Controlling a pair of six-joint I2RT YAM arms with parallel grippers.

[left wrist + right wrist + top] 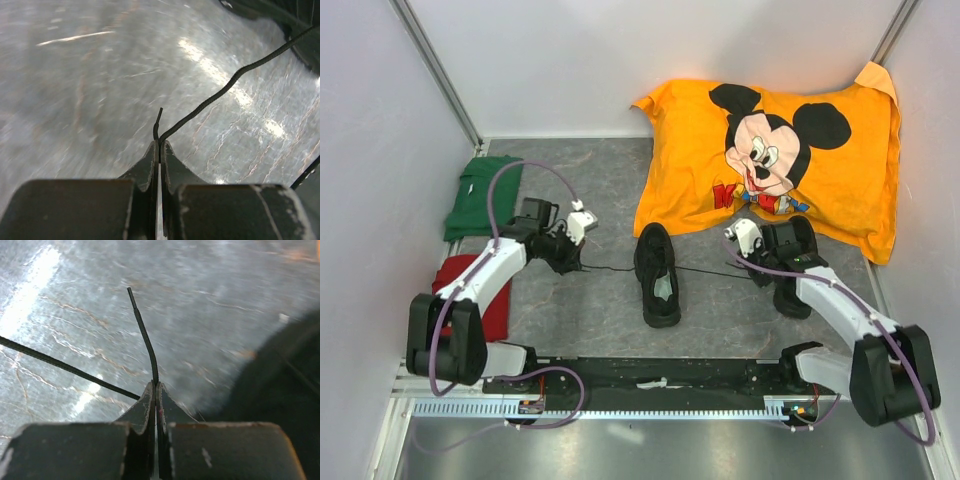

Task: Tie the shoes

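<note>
Green cloth (478, 195) and red cloth (492, 298) lie at the far left, the red one partly under the left arm. We see the left gripper (159, 148) clenched on a thin black lace (225, 87) that runs across the grey marbled table (610, 180) to the middle shoe (658, 275). From that shoe's other side a 2nd lace end (145, 335) is pinched in the right gripper (155, 386). The other shoe (790, 298) sits mostly hidden beneath the right arm. Behind them, the orange pillow (840, 170) shows Mickey Mouse. The right wrist is just below its red and blue lettering, which we cannot read.
</note>
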